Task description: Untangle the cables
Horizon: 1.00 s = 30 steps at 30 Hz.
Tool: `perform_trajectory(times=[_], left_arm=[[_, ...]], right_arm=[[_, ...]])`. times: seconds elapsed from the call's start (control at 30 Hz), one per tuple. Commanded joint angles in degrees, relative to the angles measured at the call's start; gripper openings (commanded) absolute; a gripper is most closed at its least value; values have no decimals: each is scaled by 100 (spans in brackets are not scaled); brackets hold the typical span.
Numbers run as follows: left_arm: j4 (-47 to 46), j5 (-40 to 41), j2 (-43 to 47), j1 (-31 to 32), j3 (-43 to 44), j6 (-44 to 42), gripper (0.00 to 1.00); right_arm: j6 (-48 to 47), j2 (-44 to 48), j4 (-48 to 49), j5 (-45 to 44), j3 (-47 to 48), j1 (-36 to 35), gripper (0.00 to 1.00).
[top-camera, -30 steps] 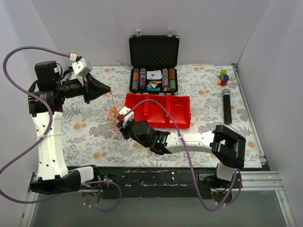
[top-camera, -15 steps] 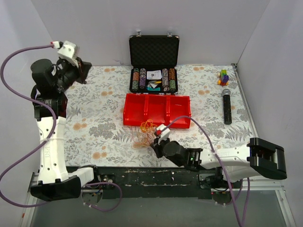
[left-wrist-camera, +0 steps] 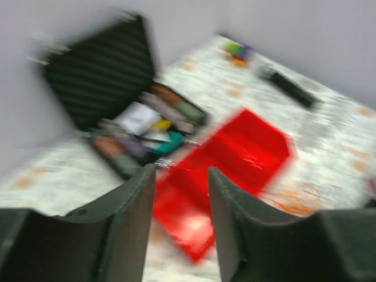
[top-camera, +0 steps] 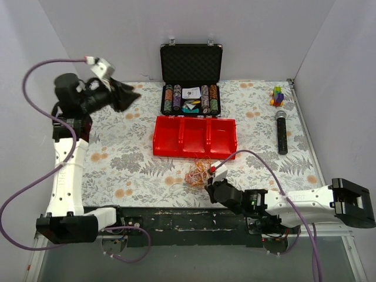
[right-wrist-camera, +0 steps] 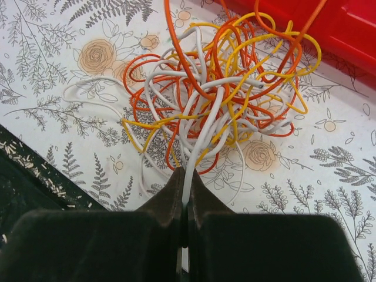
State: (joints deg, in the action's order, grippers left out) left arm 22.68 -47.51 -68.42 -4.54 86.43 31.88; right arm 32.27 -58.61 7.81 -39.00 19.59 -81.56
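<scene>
The cables lie as one knotted bundle of thin orange, yellow and white wire on the table, toward its near edge and slightly right of centre, just on the near side of the red tray. In the right wrist view the cables are seen resting on the floral surface, with a few orange loops reaching up toward the tray wall. The right end effector sits low at the near edge of the bundle; its fingers are pressed together and pinch a white strand that runs from the knot straight down between them. The left end effector is raised at the far left, well apart from the cables. The left wrist view is motion-blurred, but the fingers stand apart with nothing between them. Beyond the tray stands an open black case with rows of chips. A black microphone and a small coloured toy lie at the far right.
</scene>
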Motion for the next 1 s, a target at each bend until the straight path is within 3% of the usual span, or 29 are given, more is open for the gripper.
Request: perform_trajectory(times=[0.0, 0.1, 0.23, 0.3, 0.4, 0.53, 0.63, 0.7, 0.87, 0.97], left_arm=[[1578, -1676, 145, 1232, -987, -889, 45], [2179, -991, 58, 2182, -1689, -1675, 52], [1733, -585, -4, 2764, -2385, -1992, 58], [1705, -558, -249, 2992, -2342, -2150, 70], [1977, -654, -601, 3344, -2149, -2641, 74], [2048, -760, -882, 3582, -2095, -3161, 86], [2319, -646, -1067, 3661, -2069, -4282, 89], [2679, -707, -1216, 3662, -1842, -5047, 97], [1743, -445, -771, 3837, -1936, -5051, 98], [1661, -181, -480, 4083, -2218, -5603, 98]], right_arm=[[-203, -273, 10, -309, 641, -44, 1], [-291, -397, 53, -318, 818, -53, 1], [-301, -379, 89, -310, 853, -62, 1], [-300, -379, 62, -301, 844, -62, 1], [-318, -397, 45, -301, 827, -62, 1], [-379, -441, 176, -213, 818, -62, 1], [-537, -476, 387, -3, 818, -62, 1], [-669, -485, 466, 199, 853, -62, 1], [-898, -432, 616, 727, 923, -62, 1], [-1021, -362, 747, 921, 923, -62, 1]])
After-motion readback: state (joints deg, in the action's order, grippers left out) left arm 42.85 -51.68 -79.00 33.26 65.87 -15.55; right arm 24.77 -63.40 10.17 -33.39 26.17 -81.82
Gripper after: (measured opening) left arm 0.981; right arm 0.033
